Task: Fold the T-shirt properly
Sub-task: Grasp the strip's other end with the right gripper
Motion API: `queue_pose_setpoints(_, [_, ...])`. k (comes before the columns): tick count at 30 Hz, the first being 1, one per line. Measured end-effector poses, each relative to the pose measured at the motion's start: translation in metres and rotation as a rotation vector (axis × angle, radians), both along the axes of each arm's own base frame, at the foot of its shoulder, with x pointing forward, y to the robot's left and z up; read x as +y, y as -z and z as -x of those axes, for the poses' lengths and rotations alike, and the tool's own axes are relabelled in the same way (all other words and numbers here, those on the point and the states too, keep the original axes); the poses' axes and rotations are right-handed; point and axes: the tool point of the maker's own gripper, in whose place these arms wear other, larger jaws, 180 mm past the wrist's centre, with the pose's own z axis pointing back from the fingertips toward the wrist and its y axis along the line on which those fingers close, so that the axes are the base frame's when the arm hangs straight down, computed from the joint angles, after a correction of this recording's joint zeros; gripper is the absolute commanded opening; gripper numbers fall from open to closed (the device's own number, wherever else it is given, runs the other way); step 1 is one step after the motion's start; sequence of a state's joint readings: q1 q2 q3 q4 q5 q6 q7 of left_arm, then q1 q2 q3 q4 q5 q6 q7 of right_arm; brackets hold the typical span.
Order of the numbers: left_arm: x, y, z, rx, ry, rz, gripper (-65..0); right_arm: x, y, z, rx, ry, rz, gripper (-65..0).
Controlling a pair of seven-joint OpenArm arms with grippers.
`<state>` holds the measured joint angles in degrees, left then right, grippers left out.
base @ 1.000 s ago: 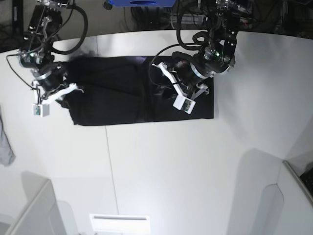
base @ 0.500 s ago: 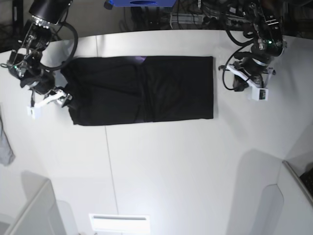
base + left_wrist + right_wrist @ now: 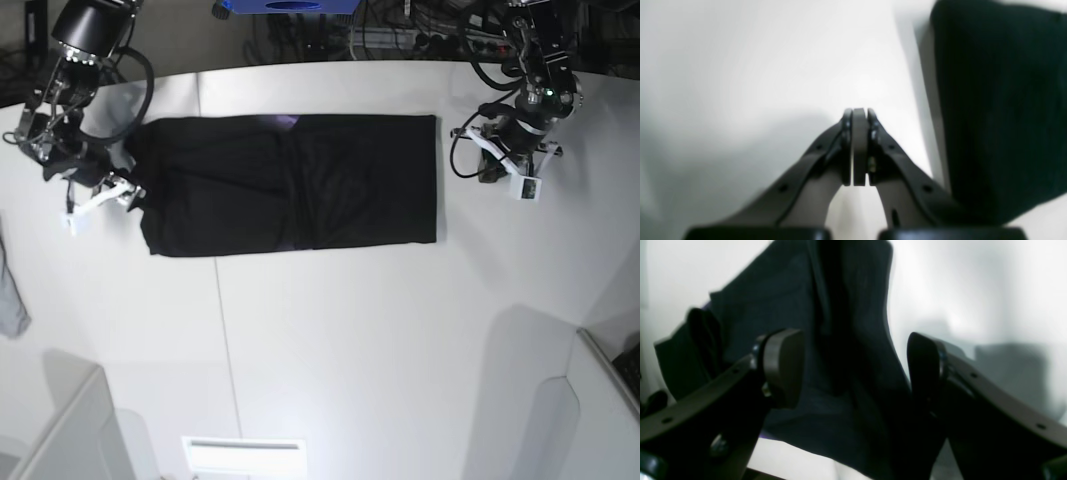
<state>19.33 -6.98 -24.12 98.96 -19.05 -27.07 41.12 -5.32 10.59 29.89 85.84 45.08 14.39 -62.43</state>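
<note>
My left claw, upper right, is clenched empty; right claw gapes at the T-shirt, lying long left-to-right.

Both wrist views are blurred. In the left wrist view the T-shirt runs off the right edge, its weave unreadable. In the right wrist view the right tool hides much of the cloth. From the base view, the grey cloth is cut by the left edge.
</note>
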Motion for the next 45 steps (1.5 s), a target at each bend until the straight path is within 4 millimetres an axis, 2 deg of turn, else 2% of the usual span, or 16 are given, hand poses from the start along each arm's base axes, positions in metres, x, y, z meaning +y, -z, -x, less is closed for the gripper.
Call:
queue_pose_setpoints(4, [-0.01, 0.0, -0.012, -0.026, 0.019, 0.018, -65.0, 0.003, 0.009, 0.007, 0.009, -0.031, -0.007, -20.1])
queue_pose_setpoints(7, [-0.008, 0.004, -0.015, -0.013, 0.013, 0.018, -65.0, 0.006, 0.009, 0.012, 0.0, -0.058, -0.008, -20.1])
queue_pose_setpoints(11, [-0.009, 0.002, -0.022, -0.025, 0.012, 0.022, -65.0, 0.03, 0.012, 0.012, -0.006, -0.166, -0.008, -20.3])
queue_pose_setpoints(14, [-0.026, 0.001, -0.029, -0.032, 0.063, 0.034, -65.0, 0.045, 0.012, 0.009, -0.018, -0.194, -0.026, -20.3])
queue_pose_setpoints(17, [-0.036, 0.004, -0.028, -0.026, 0.078, 0.056, -65.0, 0.051, 0.012, 0.009, -0.018, -0.209, -0.031, -20.4])
queue_pose_setpoints(20, [-0.034, 0.018, -0.022, 0.011, 0.066, 0.066, -65.0, 0.051, 0.012, 0.008, -0.02, -0.205, -0.033, -20.4])
queue_pose_setpoints(24, [-0.033, 0.02, -0.028, 0.01, 0.059, 0.075, -65.0, 0.052, 0.011, 0.005, -0.029, -0.201, -0.038, -21.0])
queue_pose_setpoints(26, [-0.035, 0.021, -0.03, 0.004, 0.058, 0.09, -65.0, 0.051, 0.011, 0.004, -0.038, -0.194, -0.028, -27.0])
queue_pose_setpoints(29, [-0.035, 0.02, -0.032, -0.001, 0.057, 0.09, -65.0, 0.049, 0.016, 0.006, -0.02, -0.193, -0.021, -45.6])
queue_pose_setpoints(32, [-0.051, 0.022, -0.036, 0.001, 0.11, 0.095, -65.0, 0.048, 0.019, 0.011, -0.002, -0.193, -0.015, -65.0])
queue_pose_setpoints(35, [-0.069, 0.023, -0.036, 0.002, 0.149, 0.115, -65.0, 0.05, 0.016, 0.005, -0.015, -0.196, -0.014, -65.0])
queue_pose_setpoints(38, [-0.068, 0.024, -0.037, 0.004, 0.126, 0.116, -65.0, 0.048, 0.01, -0.001, -0.019, -0.174, -0.007, -65.0])
queue_pose_setpoints(41, [-0.078, 0.023, -0.039, 0.004, 0.152, 0.116, -65.0, 0.045, -0.005, -0.005, -0.03, -0.134, 0.015, -65.0])
queue_pose_setpoints(45, [-0.088, 0.023, -0.042, 0.007, 0.171, 0.123, -65.0, 0.067, -0.029, -0.016, -0.083, -0.177, 0.038, -65.0])
